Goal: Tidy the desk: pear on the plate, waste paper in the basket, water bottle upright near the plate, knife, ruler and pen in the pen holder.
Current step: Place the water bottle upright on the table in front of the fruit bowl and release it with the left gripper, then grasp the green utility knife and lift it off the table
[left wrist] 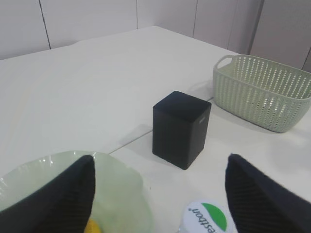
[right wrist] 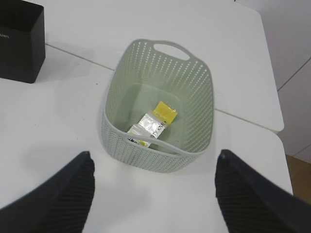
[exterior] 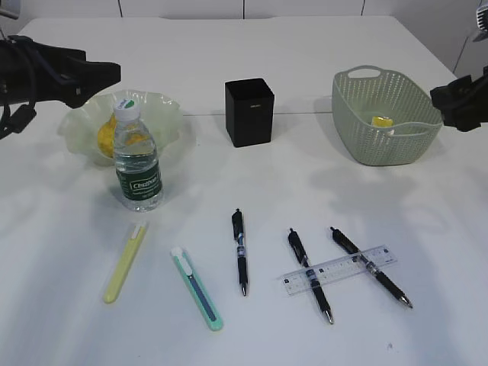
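Altogether, the desk is carrying one plate, one bottle, one holder, one basket, two knives, three pens and one ruler. One pear is lying on the plate at the far left, partly hidden behind the bottle, which is standing upright just in front of the plate with its white cap on. One black holder is standing alone at the middle of the far side, well apart from the plate and the basket. One basket is sitting at the far right, and one scrap of waste paper, yellow and white, is lying on its floor. Along the near side, a yellow knife and a green knife are lying flat side by side. To their right a single pen is lying alone; a second pen and a third pen are lying across the top of the clear ruler. Both arms are hanging above the far corners. The left gripper, above the plate and bottle, is holding its jaws wide and gripping nothing. The right gripper, above the basket, is likewise spread wide and empty.
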Controlling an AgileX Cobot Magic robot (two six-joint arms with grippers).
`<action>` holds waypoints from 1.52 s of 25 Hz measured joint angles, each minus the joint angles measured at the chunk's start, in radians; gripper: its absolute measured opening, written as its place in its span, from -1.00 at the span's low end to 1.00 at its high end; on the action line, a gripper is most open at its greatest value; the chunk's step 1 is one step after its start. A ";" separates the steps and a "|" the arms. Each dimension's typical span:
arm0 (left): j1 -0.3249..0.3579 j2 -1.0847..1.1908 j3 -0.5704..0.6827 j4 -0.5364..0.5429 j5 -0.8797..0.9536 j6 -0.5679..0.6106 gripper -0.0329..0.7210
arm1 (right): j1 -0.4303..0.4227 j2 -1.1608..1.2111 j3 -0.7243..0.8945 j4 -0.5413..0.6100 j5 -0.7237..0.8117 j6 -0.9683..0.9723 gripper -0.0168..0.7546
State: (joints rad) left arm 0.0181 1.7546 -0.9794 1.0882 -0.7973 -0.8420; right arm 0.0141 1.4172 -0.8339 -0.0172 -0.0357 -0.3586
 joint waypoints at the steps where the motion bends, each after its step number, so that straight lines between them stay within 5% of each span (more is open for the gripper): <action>1: 0.000 -0.008 0.000 0.000 0.005 0.000 0.66 | 0.000 -0.008 0.000 0.000 0.005 0.000 0.52; 38: 0.000 -0.216 0.004 -0.045 0.661 -0.256 0.56 | 0.210 -0.157 0.000 0.002 0.361 0.014 0.52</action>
State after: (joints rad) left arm 0.0181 1.5389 -0.9759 1.0437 -0.1362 -1.0984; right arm 0.2244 1.2606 -0.8335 -0.0155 0.3249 -0.3449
